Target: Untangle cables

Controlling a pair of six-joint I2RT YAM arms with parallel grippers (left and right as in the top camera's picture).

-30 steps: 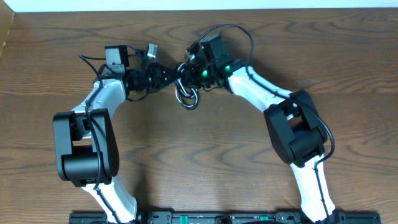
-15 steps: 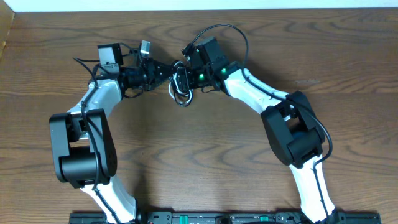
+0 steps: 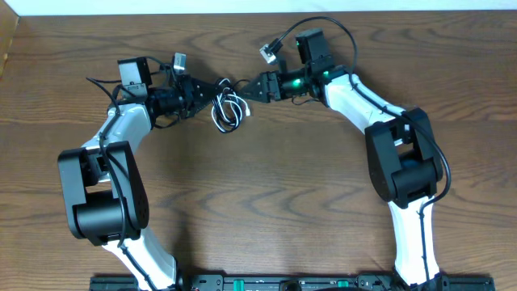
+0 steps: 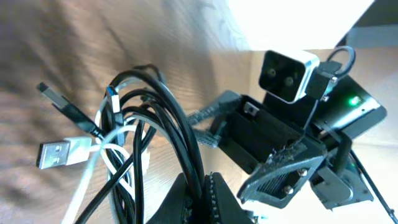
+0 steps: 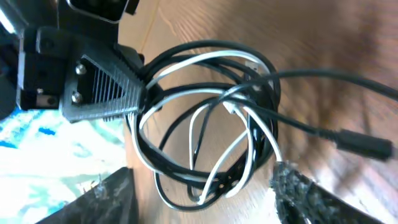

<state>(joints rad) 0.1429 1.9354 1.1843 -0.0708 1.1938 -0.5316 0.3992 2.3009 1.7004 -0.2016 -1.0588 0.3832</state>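
1. Anchoring the tangle, the left gripper (image 3: 212, 89) is clamped shut on the thin black cable (image 4: 185, 138) where its loops bunch together.
2. The thinner white cable with a flat metal plug (image 4: 61, 153) weaves through those black loops. The whole coil sits between the two grippers, over the far middle of the brown wooden table (image 3: 266, 186). Whether it touches the wood I cannot tell.
3. The right gripper (image 5: 202, 171) stands with its jaws apart and holds nothing, with the coil just ahead of its fingers.
4. The step in hand looks like choosing a fresh hold for the free claw.
5. The next move likely calls for closing on a white strand alone, then drawing it away from the anchored side. Catching a black loop along with it would tighten the knot.
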